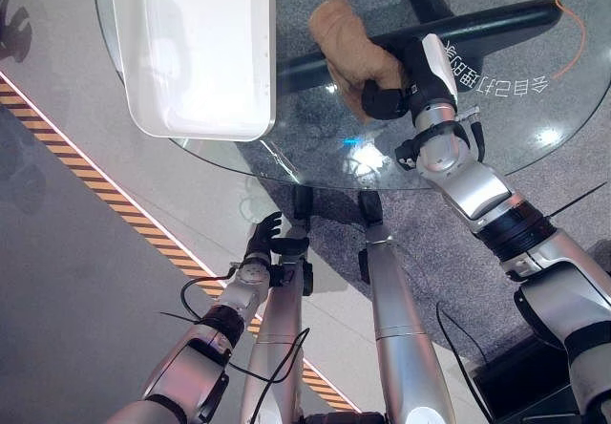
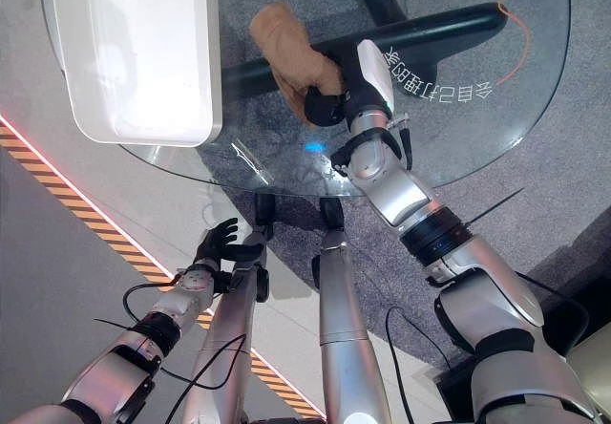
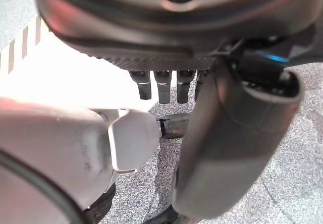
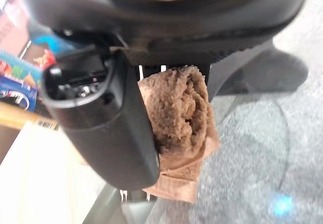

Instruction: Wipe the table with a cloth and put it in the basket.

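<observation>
Cloth (image 1: 348,47) bunched in right hand (image 1: 387,99), fingers curled round it, held above glass table (image 1: 535,109). White basket (image 1: 196,52) beyond hand, drop-off pending. Left hand (image 1: 263,243) hangs low, fingers relaxed.

Below me stands a round clear glass table (image 1: 535,147) on a black metal base (image 1: 477,31), glare spots scattered on its surface. Under it lies grey speckled carpet (image 1: 315,185). To my left the floor is smooth pale grey (image 1: 67,281), crossed by an orange-and-black striped tape line (image 1: 143,228). A thin orange cable (image 1: 573,23) shows at the table's far right.
</observation>
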